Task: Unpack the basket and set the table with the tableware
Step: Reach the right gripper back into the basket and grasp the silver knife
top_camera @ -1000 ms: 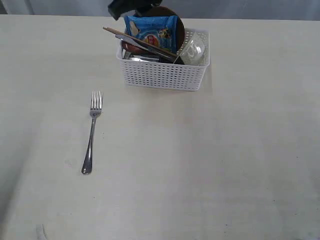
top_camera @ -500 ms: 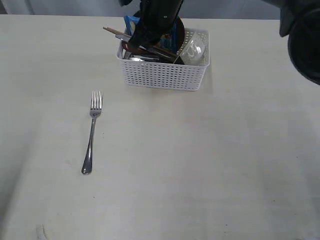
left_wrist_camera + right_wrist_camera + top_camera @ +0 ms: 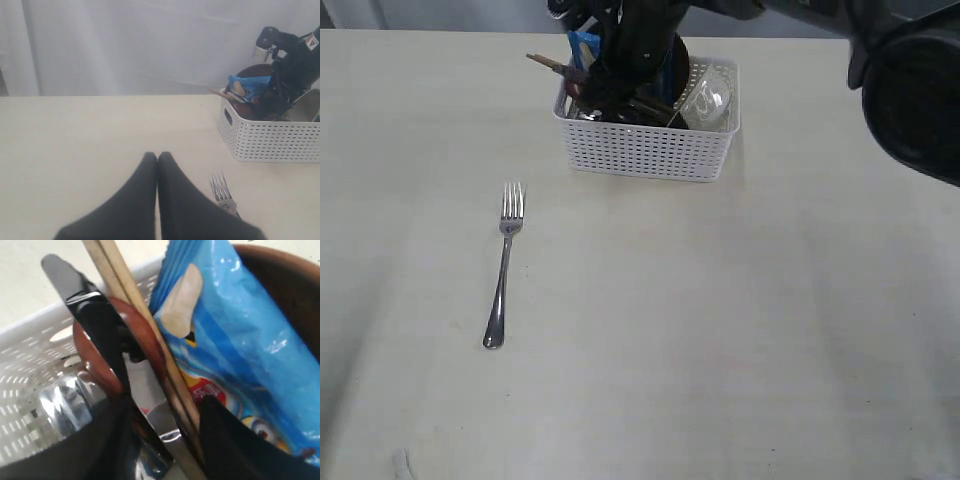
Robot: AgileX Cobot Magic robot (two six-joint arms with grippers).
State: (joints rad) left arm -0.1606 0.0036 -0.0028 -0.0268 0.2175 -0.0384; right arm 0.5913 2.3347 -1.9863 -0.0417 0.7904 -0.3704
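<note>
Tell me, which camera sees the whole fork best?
The exterior view: the fork lies whole on the table, tines to handle. The left wrist view catches only its tines; the right wrist view shows none of it.

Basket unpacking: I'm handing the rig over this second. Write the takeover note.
Left gripper: jaws shut, empty, well above the table.
Right gripper: inside the basket, jaws open astride the knife and chopsticks, nothing gripped yet.
Done: the fork lies on the table, out of the basket.
Left: knife, chopsticks, spoon, cup, brown plate and bowl are all in the basket, alongside the chip bag.
</note>
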